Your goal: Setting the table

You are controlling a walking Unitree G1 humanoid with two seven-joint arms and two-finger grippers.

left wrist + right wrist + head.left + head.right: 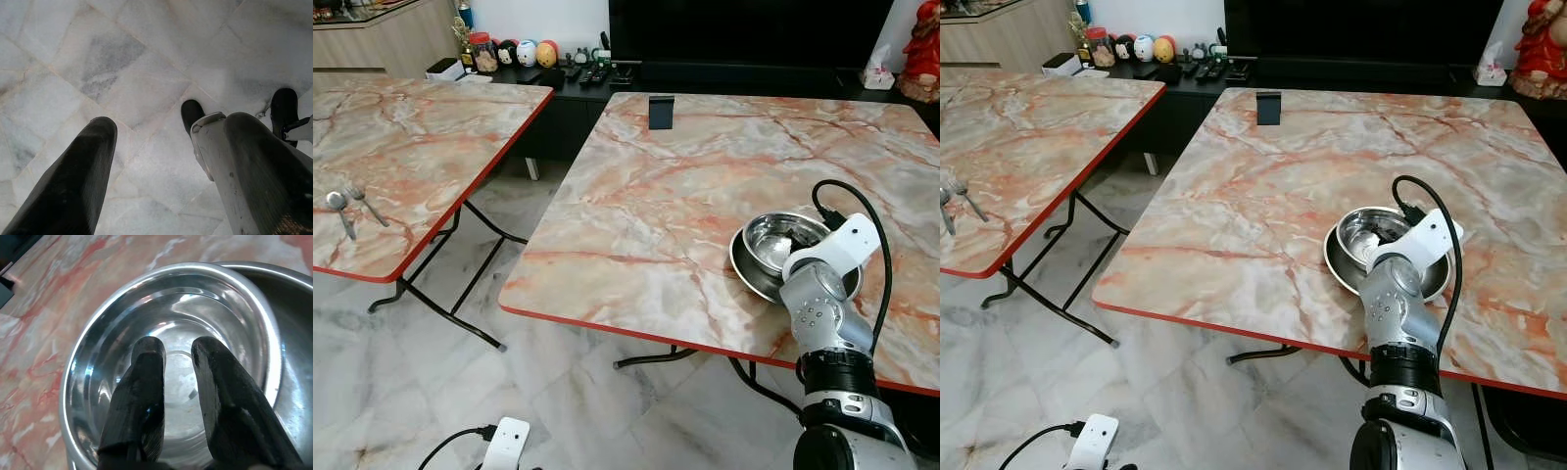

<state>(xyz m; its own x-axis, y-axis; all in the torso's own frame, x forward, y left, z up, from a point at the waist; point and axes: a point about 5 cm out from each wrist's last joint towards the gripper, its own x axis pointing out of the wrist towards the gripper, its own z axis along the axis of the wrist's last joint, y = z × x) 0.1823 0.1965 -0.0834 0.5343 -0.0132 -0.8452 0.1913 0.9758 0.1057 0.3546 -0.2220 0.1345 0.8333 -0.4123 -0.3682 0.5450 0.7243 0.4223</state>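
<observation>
Right gripper (178,350) inside bowl (773,240); dark holder (661,112), perhaps, well apart.

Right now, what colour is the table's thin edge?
Red, on the marble-patterned folding table; clearest in the left eye view.

Two folding tables with pink marble tops and red edging stand on a pale marble floor (568,392) — black crossed legs under each. The right table (656,215) carries a steel plate (751,275) with a bowl (773,238) sitting in it near the front right, and a small dark stand (661,112) upright by the far edge. The left table (401,147) holds a spoon (339,209) and fork (364,203) side by side near its front.
</observation>
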